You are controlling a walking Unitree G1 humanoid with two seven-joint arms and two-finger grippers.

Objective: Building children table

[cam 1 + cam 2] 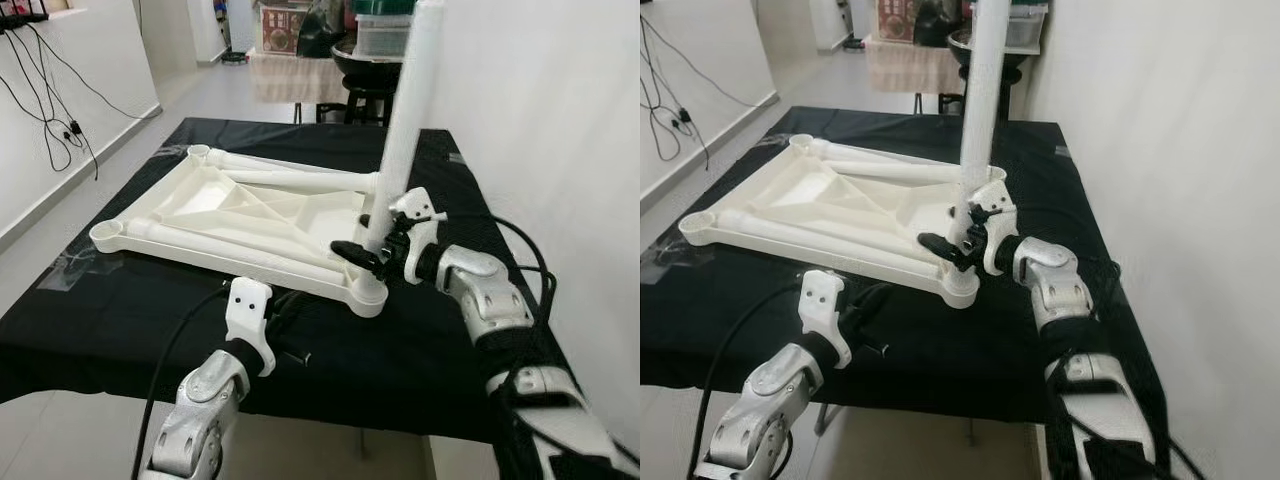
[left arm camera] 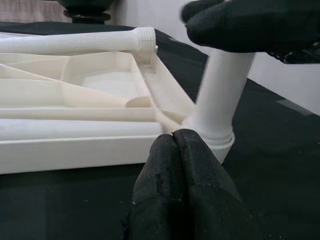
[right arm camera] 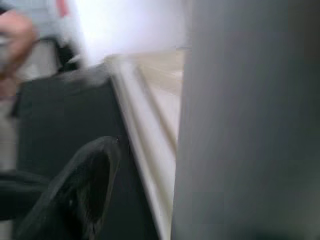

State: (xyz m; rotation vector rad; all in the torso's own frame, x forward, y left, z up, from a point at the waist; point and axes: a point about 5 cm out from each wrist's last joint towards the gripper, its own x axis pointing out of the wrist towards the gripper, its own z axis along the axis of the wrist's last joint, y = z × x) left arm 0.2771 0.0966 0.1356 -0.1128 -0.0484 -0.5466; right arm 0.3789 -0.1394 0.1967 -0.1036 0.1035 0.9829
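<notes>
Leftmost, the left end effector [image 2: 175, 150] hovers with its fingers pressed together, empty, just short of the near edge of the upturned white plastic tabletop [image 1: 240, 215] on the black-draped surface [image 1: 120, 320]. Ahead of it and to its right rises the long white plastic table leg [image 1: 405, 130], upright in the near right corner socket [image 1: 368, 295]. The right end effector [image 1: 372, 252] is open around that leg low down, right above the socket. Being already at the leg, whose long axis is vertical, the right arm seems the one to seat it straight downward.
</notes>
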